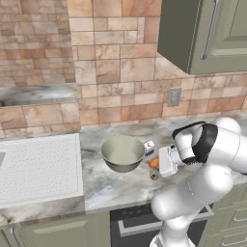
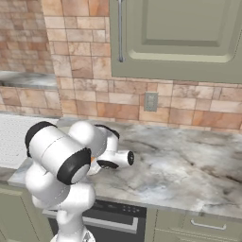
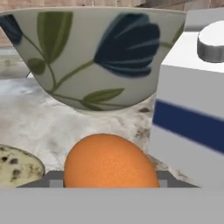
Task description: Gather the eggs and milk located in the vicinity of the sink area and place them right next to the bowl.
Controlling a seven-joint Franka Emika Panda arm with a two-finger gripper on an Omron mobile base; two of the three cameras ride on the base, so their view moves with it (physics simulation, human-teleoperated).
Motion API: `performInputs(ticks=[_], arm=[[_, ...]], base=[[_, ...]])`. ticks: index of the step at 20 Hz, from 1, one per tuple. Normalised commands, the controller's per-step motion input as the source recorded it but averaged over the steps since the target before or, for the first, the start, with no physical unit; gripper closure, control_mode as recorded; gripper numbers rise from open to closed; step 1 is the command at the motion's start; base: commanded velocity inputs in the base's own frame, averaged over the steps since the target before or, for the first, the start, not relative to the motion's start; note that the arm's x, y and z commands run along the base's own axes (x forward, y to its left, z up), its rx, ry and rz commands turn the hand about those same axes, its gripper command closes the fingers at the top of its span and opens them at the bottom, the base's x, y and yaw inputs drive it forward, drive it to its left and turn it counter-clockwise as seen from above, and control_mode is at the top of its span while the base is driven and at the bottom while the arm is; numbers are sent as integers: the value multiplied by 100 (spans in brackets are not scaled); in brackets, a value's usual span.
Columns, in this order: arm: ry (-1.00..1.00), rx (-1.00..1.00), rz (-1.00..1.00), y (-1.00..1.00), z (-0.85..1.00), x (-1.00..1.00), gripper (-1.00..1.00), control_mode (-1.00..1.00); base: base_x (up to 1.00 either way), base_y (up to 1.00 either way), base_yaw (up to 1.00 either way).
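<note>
Hand view: the orange egg (image 3: 110, 161) sits right in the closed claw, gripped low over the marble surface (image 3: 39, 120). The speckled egg (image 3: 17, 168) lies just beside it, the flowered bowl (image 3: 94, 57) stands behind, and the milk (image 3: 192, 100) stands alongside. From the left base view, the sink (image 1: 38, 166) is well apart.
</note>
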Motion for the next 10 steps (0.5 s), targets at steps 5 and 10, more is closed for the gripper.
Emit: performInputs(ticks=[5,10], arm=[[0,-1,3,54,0,-10,100,-100],[0,0,1,39,0,-15,100,-100]], base=[[0,0,0],[0,0,0]])
